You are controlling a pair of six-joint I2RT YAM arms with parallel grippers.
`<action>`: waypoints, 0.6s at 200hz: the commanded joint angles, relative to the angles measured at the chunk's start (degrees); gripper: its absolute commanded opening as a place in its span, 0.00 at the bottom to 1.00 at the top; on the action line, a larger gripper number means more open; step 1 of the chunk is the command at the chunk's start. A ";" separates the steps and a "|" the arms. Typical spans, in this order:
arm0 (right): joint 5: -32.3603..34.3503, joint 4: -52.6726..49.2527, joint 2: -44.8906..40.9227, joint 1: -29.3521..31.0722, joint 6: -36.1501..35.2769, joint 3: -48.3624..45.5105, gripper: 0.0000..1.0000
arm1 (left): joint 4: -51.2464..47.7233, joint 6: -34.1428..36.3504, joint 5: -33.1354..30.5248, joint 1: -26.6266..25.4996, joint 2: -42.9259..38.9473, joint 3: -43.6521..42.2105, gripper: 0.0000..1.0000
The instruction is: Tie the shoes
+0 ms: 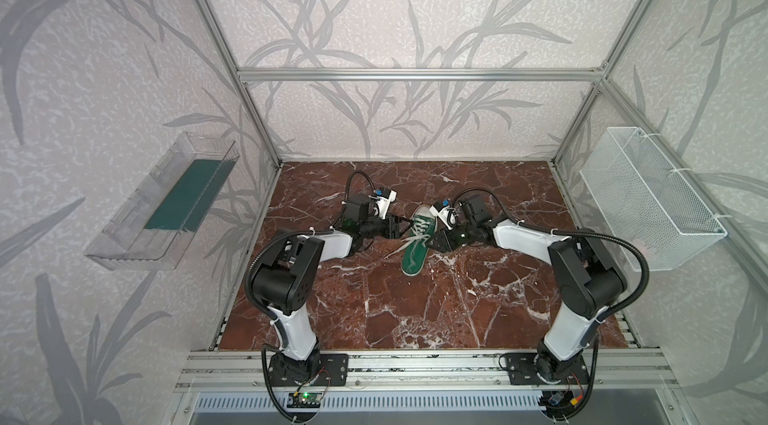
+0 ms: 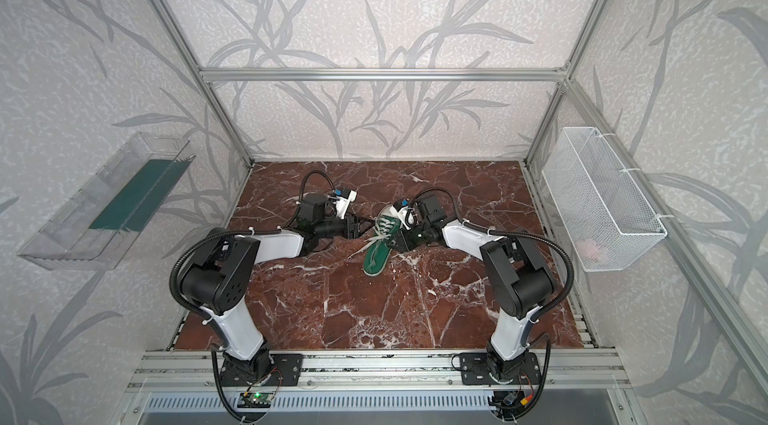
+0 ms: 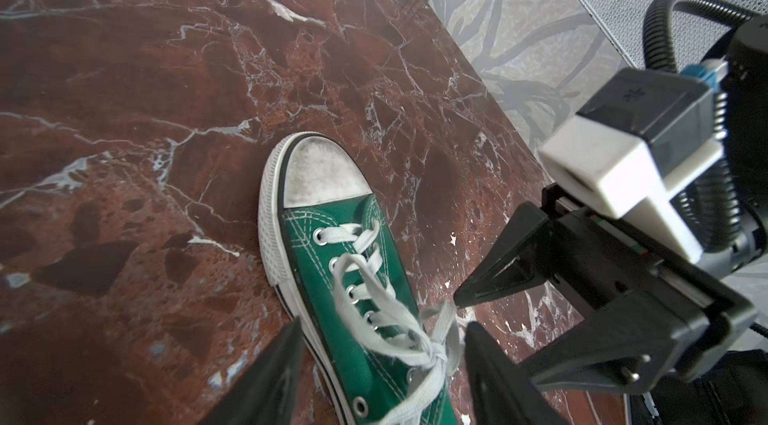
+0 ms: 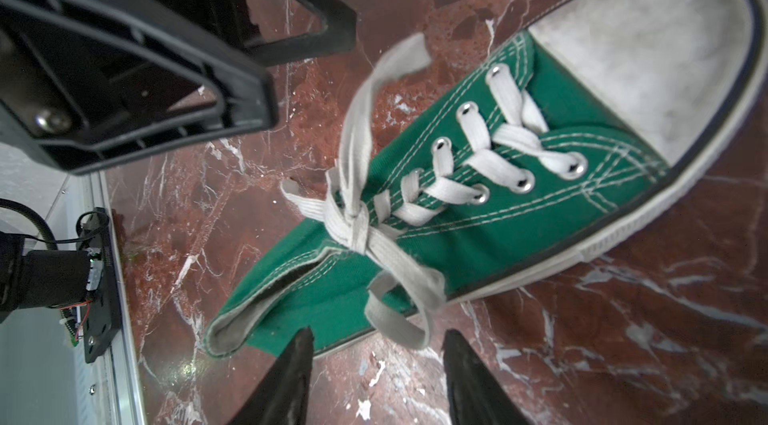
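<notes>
Green sneaker (image 1: pixel 417 254): canvas low-top; sole down on the table (image 1: pixel 415 319); about mid-width, a bit past centre toward the far side; toe far and tilted slightly right; heel near
Toe cap (image 3: pixel 320 173): white rubber, scuffed grey; white sole edge with a dark line runs round it
Laces (image 4: pixel 498 153): white, flat; crossed through metal eyelets; end in a bow
Bow knot (image 4: pixel 355 227): at the top of the lacing, by the shoe opening; looks loose
Left gripper (image 3: pixel 382 321): just left of the sneaker, level with the lacing; jaws apart; grips nothing
Right gripper (image 4: pixel 379 331): just right of the sneaker, level with the bow knot; jaws apart; nothing pinched between them
Left loop (image 4: pixel 390 65): sticks up and out toward the left gripper; apart from it in the right wrist view
Right loop (image 4: pixel 399 319): droops over the sneaker's right flank; just ahead of the right gripper's tips; contact cannot tell
Lace end (image 1: pixel 397 251): trails off the left side onto the table, toward the near side
Table: red-brown marble pattern, white veins
Clear bin (image 1: pixel 124 236): plastic, on the left wall; dark green panel inside
Wire basket (image 1: pixel 652 194): white mesh, on the right wall
Frame (image 1: pixel 415 75): aluminium profile round the cell; leaf-print walls behind
</notes>
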 commanded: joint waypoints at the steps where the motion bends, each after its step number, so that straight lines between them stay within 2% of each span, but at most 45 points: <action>1: -0.75 -3.08 -3.70 -1.73 -1.52 0.36 0.54 | 0.75 -0.40 -3.70 0.70 -4.64 -2.23 0.68; 23: 0.51 -5.47 -6.46 -2.07 -4.17 0.11 0.54 | -2.86 0.43 -6.07 0.97 -7.29 -3.73 0.68; 46: 1.02 -6.56 -7.56 -2.08 -6.63 0.33 0.54 | -11.87 3.40 -7.59 0.88 -9.79 -4.04 0.65; 67: -0.02 -8.11 -6.20 -2.11 -7.92 2.01 0.53 | -18.42 5.99 -7.94 0.79 -11.80 -4.74 0.60; 120: -2.54 -10.19 -1.80 -1.98 -9.25 7.18 0.52 | -27.91 16.27 -10.89 -1.28 -13.68 -5.70 0.62</action>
